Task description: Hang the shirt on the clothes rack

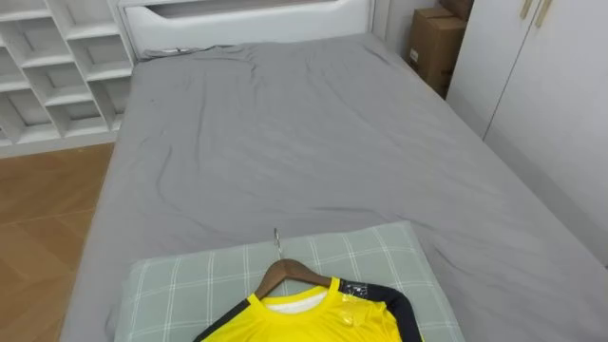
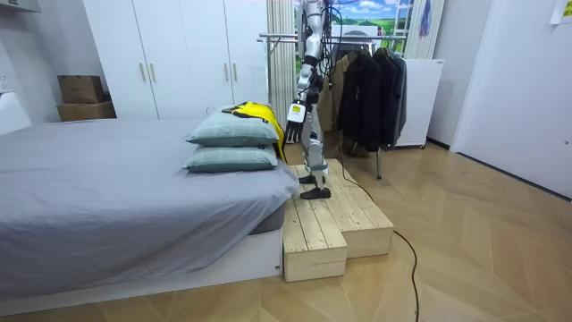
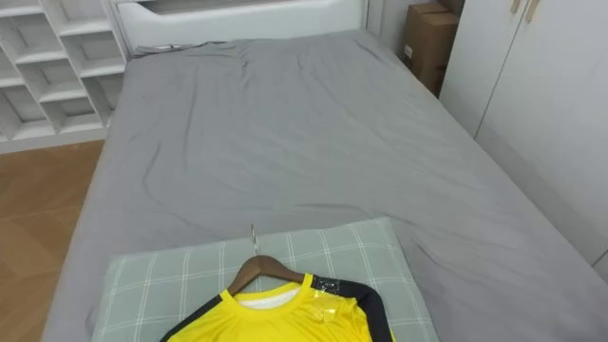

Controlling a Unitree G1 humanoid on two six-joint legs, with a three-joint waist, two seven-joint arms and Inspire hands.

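Shirt [image 1: 302,325], bottom centre: yellow cloth w/ slight sheen. Hanger [image 1: 285,273]: smooth brown wood; hook [image 1: 277,240] metal (thin wire). Pillow [image 1: 190,285]: matt checked cloth. Sheet [image 1: 285,142]: grey matt cloth, creased. Floor [image 1: 38,199], left edge: smooth wood. Box [image 1: 432,47], upper right: cardboard.

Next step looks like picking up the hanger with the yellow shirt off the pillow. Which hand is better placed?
Left, probably, by a small margin. The wooden hanger lies slightly left of centre in both eye views, hook pointing away, and the left hand hangs beside the stacked pillows.
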